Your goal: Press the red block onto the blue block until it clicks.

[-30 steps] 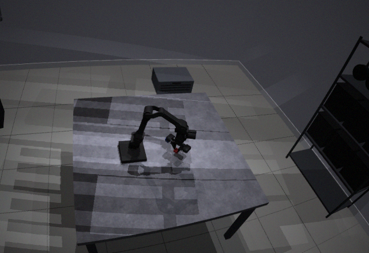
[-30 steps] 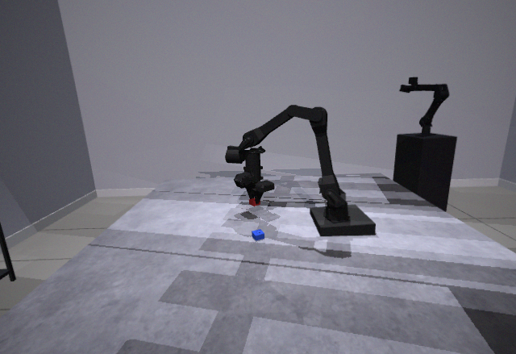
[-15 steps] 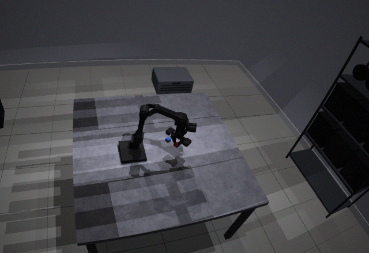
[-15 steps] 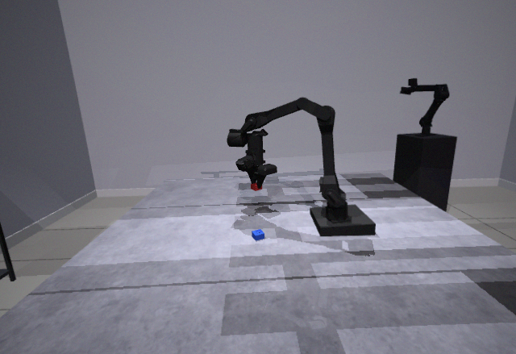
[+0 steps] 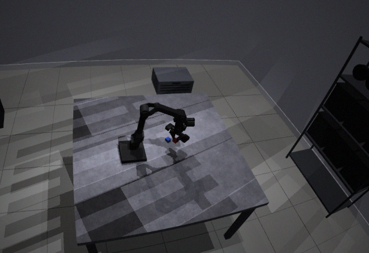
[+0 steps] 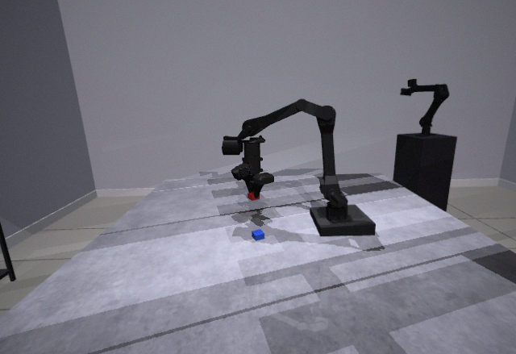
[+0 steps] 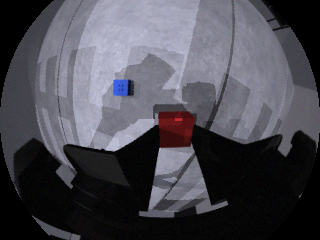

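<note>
Red block [image 5: 174, 140] [image 6: 252, 196] [image 7: 176, 130] sits clamped between the gripper's [image 5: 179, 139] [image 6: 253, 195] [image 7: 176, 131] fingertips, above the table [image 5: 208, 166] [image 6: 166, 267] [image 7: 150, 35].

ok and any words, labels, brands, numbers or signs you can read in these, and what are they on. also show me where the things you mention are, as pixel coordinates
No readable text in any view.
Red block [image 5: 174, 140] [image 6: 252, 196] [image 7: 176, 130], held in the pincer [image 5: 175, 139] [image 6: 253, 195] [image 7: 175, 128]: no lettering visible.
Blue block [image 5: 168, 139] [image 6: 258, 235] [image 7: 121, 87]: small dark marks on top, too small to make out.
Grey cabinet [image 5: 172, 76]: no lettering visible.
</note>
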Controlling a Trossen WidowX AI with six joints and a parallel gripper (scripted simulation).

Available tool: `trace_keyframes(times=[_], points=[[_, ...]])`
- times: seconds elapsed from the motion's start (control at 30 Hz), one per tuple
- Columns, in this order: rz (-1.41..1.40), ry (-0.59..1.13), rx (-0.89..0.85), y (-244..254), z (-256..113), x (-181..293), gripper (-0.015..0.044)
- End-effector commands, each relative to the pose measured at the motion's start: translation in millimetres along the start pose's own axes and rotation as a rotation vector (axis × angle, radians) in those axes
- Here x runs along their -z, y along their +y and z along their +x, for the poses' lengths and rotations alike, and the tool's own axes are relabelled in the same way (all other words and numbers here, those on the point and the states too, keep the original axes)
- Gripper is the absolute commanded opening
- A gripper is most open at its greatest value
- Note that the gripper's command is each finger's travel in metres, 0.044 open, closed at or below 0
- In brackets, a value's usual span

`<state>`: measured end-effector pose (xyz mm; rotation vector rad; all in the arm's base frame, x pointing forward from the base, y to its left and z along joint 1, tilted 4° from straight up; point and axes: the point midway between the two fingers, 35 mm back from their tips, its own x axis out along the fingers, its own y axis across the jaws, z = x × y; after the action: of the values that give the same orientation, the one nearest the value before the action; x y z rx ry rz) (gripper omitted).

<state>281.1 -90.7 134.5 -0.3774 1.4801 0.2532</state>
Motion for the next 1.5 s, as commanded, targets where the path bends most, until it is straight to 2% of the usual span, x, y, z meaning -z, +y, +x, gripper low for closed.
trace_keyframes(times=[0.0,0.67,0.9,1.47], points=[[0.024,0.007,-0.004,14.1,8.4,-7.8,0.0000],[0.138,0.003,-0.010,95.3,39.9,-42.4,0.0000],[0.139,0.003,-0.010,94.6,61.4,-45.2,0.0000],[0.139,0.003,-0.010,95.6,77.2,-44.5,0.0000]])
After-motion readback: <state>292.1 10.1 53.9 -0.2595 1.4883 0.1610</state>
